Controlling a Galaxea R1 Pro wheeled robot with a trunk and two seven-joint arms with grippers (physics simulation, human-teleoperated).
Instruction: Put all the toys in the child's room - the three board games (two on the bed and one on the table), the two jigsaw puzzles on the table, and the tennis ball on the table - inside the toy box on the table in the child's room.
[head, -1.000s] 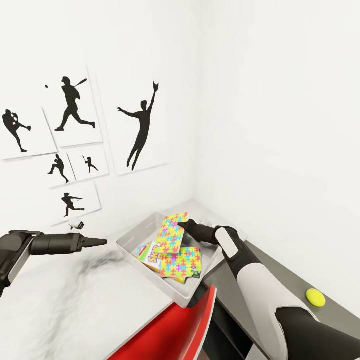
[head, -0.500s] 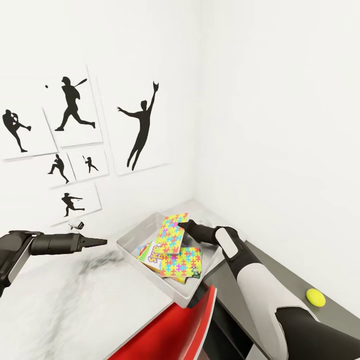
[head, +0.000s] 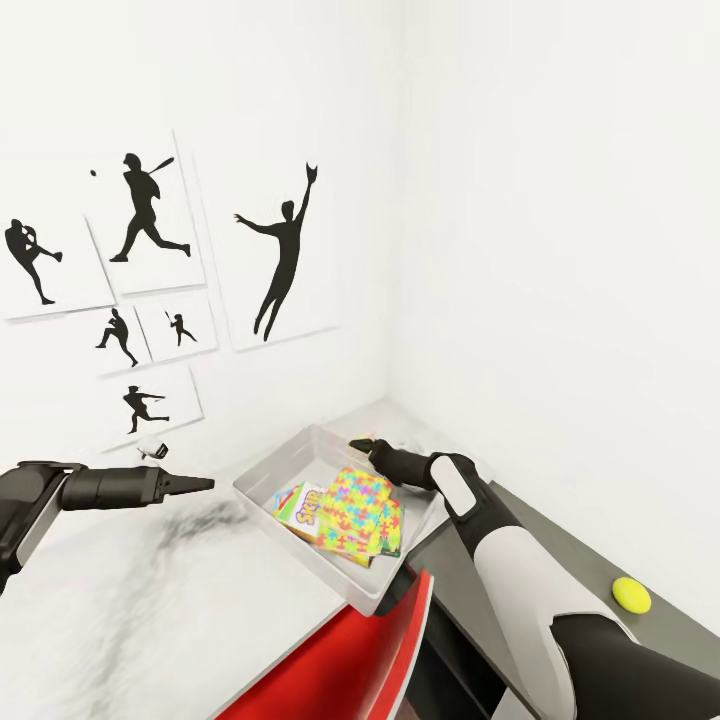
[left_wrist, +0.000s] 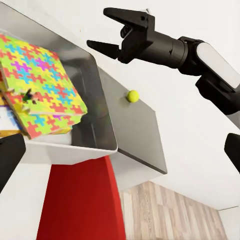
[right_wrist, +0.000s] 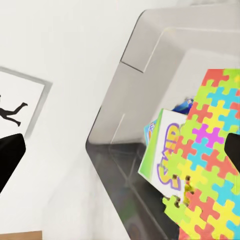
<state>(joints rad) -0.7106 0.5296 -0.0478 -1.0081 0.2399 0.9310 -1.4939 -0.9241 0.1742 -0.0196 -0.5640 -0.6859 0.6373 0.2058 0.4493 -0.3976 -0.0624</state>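
Right gripper (head: 360, 446) hangs over the far side of the toy box (head: 262, 478), jaws spread wide and empty, seen clearly in the left wrist view (left_wrist: 116, 31). Nothing between them, nothing touched. Puzzle (head: 360, 505) lies loose just below, tilted on the stack, so this reads as a release point: arm reached in over the rim so the sheet lands inside rather than on the desk (head: 140, 600).

Left gripper (head: 200, 484) hovers apart over the desk, to the box's left, holding nothing; jaws are wide open in the left wrist view. Probably parked out of the way.

In the box: top puzzle over a second puzzle edge (head: 388, 535), with a board game (head: 302, 506) sticking out beneath, printed cover visible. Stack leans toward the box's near wall.

Ball (head: 631, 594) sits on the grey desk surface, well apart from the box, by the wall. Not yet boxed, likely next. Red chair (head: 350, 660) is near the box's front edge.
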